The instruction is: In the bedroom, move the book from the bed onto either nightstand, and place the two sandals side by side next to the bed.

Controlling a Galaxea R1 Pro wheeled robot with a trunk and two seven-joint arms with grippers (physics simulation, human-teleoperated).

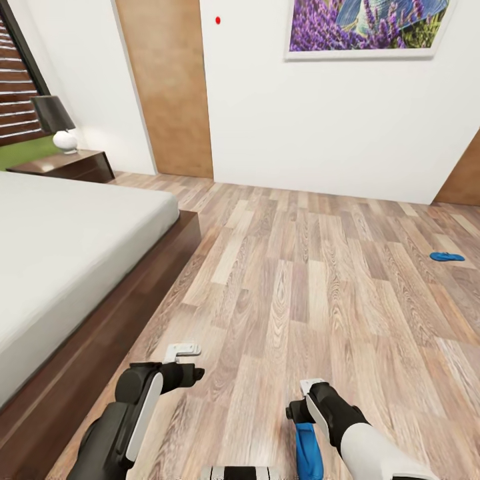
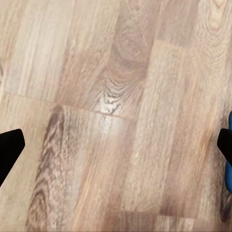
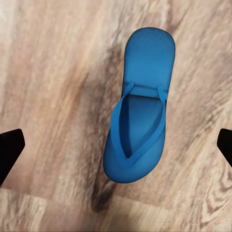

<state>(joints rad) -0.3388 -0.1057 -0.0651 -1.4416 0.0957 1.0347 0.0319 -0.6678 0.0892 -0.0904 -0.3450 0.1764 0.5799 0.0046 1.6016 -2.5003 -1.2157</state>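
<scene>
At far left we see the bed [image 1: 60,247] with the nightstand [image 1: 67,164] beyond it. Our left gripper [image 2: 116,150] hangs spread wide over bare wood floor [image 1: 320,267]. Our right gripper [image 3: 116,150], fingers apart, hovers above one blue sandal [image 3: 137,106]; the other sandal [image 1: 447,257] lies well apart at far right.

- A home bedroom, rendered in simulation.
- Wide bed [image 1: 60,253] with plain off-white mattress on a low dark wood frame, along the left.
- Dark reddish-brown nightstand [image 1: 70,165] beyond the bed's far end, carrying a table lamp [image 1: 57,123] with white base and dark shade.
- Slatted window blind [image 1: 15,87] behind the lamp.
- Framed lavender picture [image 1: 363,27] on the white wall, wooden door [image 1: 167,87] beside it.
- Wood-plank floor [image 1: 300,280] with a blue sandal [image 1: 447,256] lying on it.
</scene>
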